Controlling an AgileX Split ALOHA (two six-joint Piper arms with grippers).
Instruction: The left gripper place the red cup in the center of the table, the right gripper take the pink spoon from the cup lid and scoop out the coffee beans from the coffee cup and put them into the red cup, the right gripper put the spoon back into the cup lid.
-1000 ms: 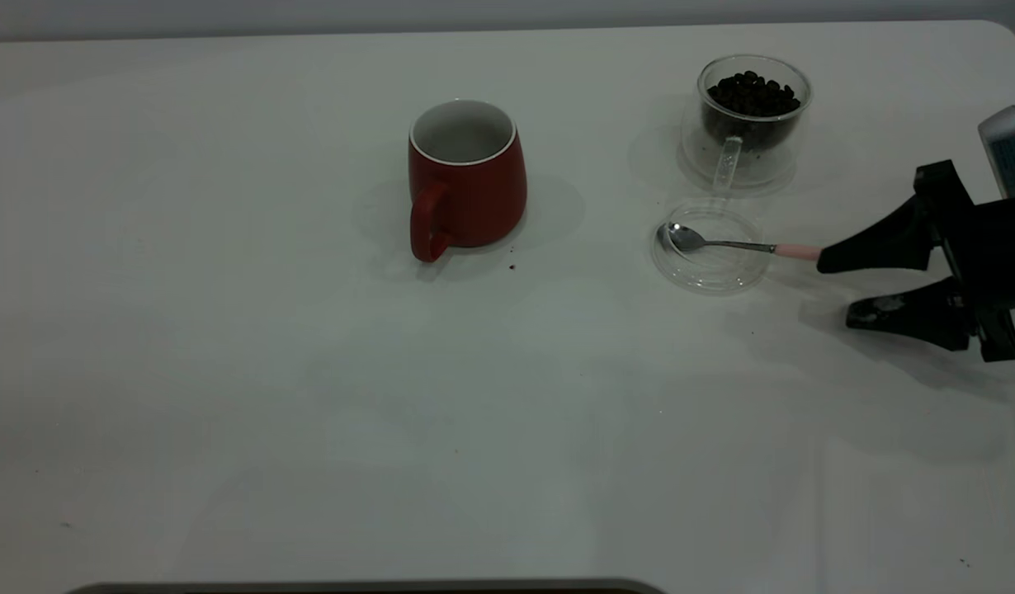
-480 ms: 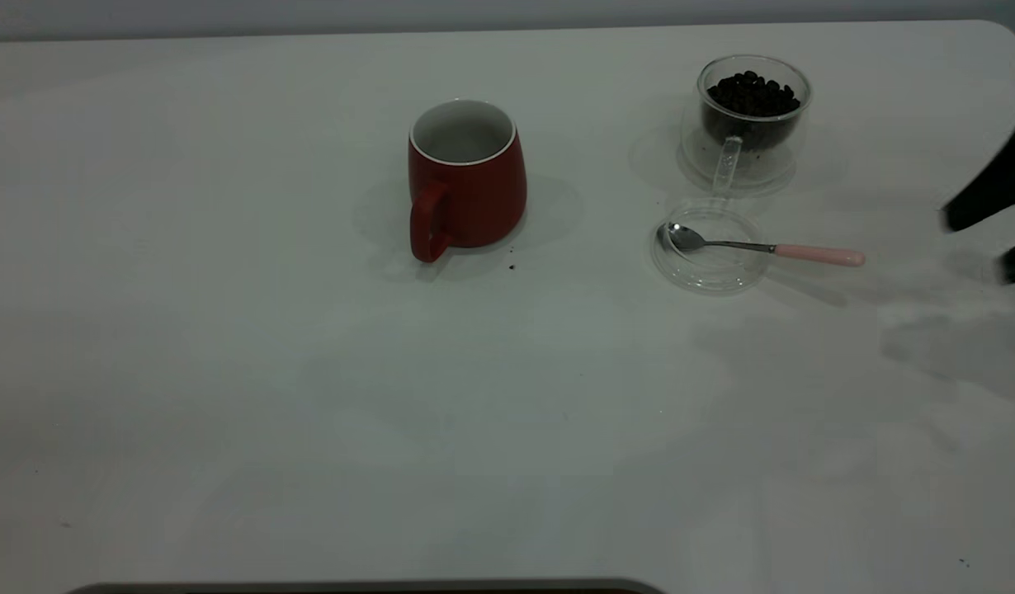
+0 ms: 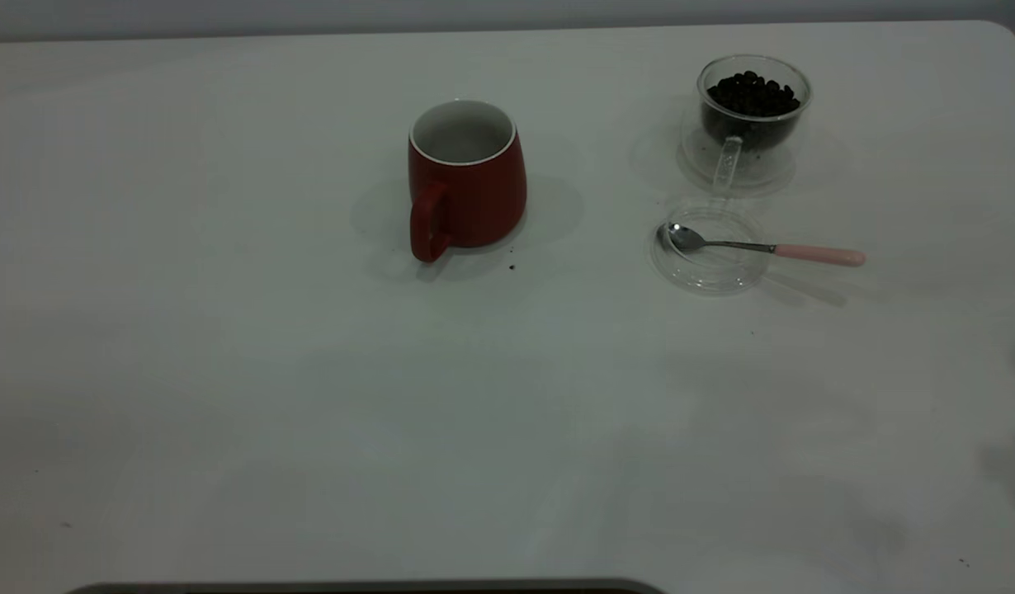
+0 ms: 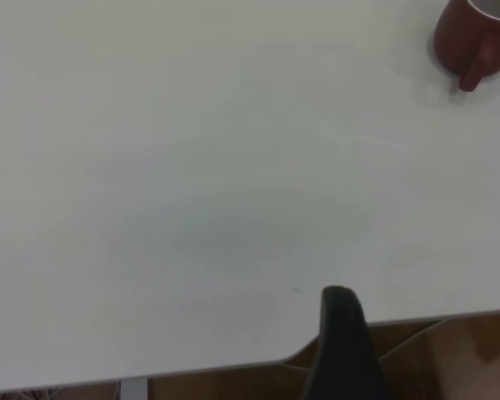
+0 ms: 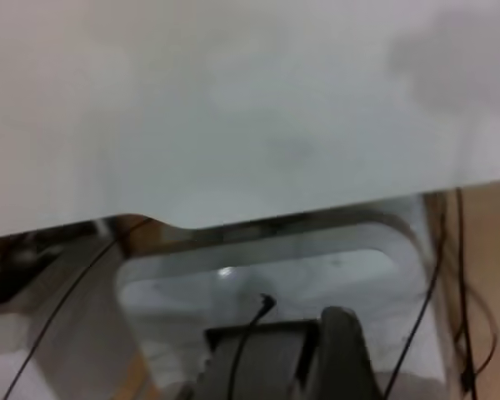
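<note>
surface: white table [image 3: 227,396], plain, with a few dark specks; nothing of either arm shows in the exterior view.
near edge: a dark rounded strip [image 3: 367,586] runs along the bottom of the exterior view.
left gripper: only one dark finger [image 4: 343,346] shows in the left wrist view, over the table's near edge; whether the fingers are spread or closed cannot be told.
right gripper: one dark finger [image 5: 340,354] shows in the right wrist view, off the table's edge above a pale frame [image 5: 258,275] and cables [image 5: 450,283]; its finger state cannot be told either.
pink spoon: pink spoon [image 3: 767,247] lies with its metal bowl inside the cup lid [image 3: 709,276] and its pink handle reaching out over the rim toward the right.
red cup: red cup [image 3: 466,177] stands upright near the table's middle, well left of the lid, handle toward the camera; a dark speck lies just beside its base.
coffee cup: coffee cup [image 3: 751,153] stands upright just behind the lid, farthest back, holding coffee beans [image 3: 752,92].
</note>
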